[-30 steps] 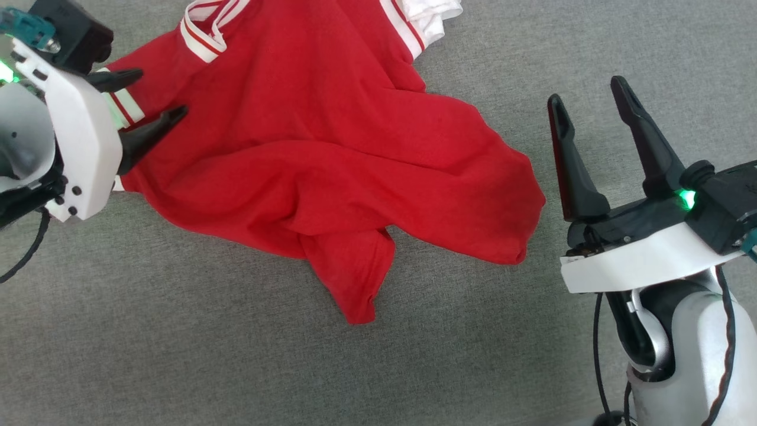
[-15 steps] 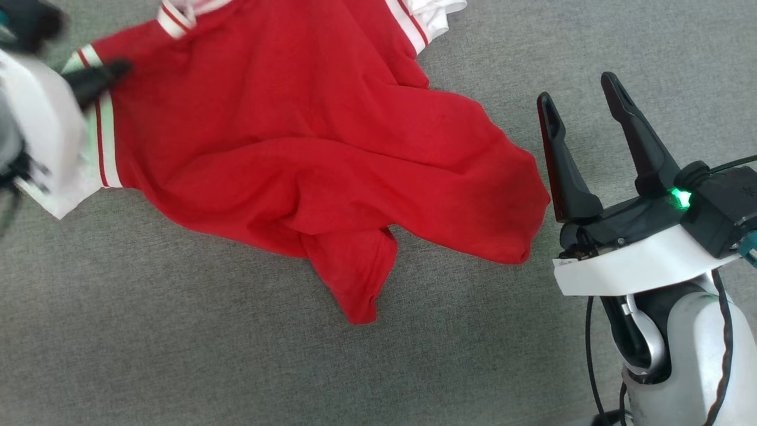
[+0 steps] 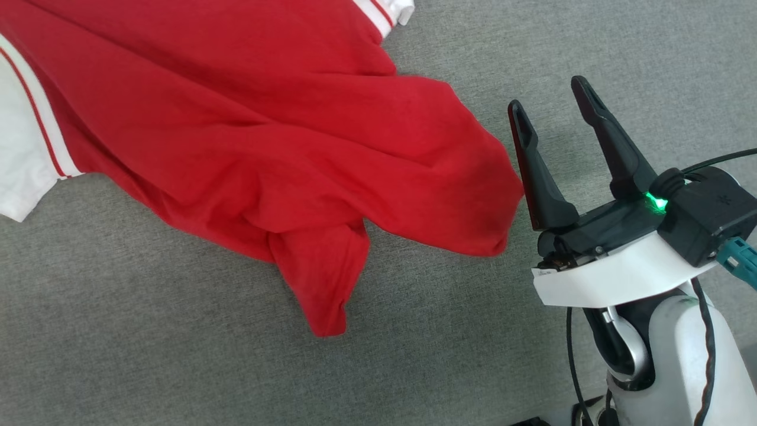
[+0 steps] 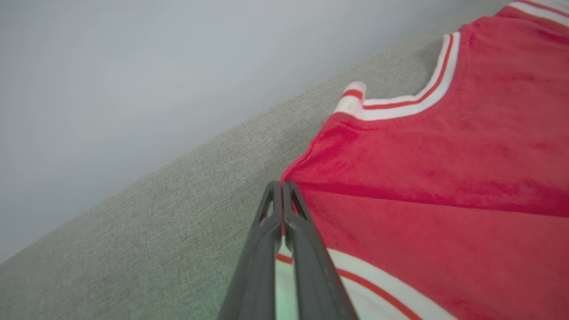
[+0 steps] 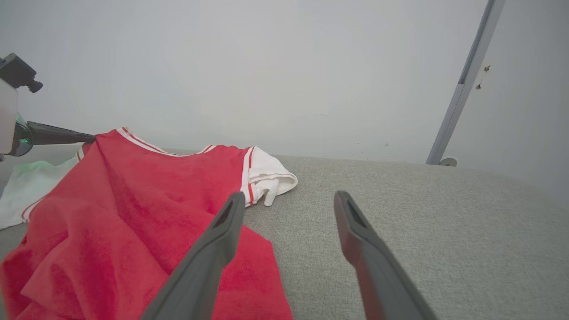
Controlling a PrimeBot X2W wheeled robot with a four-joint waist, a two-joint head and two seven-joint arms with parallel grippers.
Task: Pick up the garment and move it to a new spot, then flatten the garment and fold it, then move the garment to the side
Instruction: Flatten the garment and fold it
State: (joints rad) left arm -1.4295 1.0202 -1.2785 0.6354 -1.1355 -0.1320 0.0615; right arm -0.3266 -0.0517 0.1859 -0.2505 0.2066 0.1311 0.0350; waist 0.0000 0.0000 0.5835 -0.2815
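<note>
shirt [image 3: 248,118]: soft matt knit cloth, slightly fuzzy. cover [image 3: 177,367] under it: grey coarse-woven fabric, matt. right gripper [image 3: 546,93]: dark matt plastic fingers, smooth white plastic shell. wall [image 5: 266,66]: smooth, matt.

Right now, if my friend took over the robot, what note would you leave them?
Left pincer: shut on the shirt at its shoulder.
Right pincer: open, empty, just beside the shirt's hem corner.
Shirt: crumpled on the grey cloth; the gripped end looks a little raised.
Done: grip taken.
To do: carry it to a new spot, flatten, fold, move aside.
</note>
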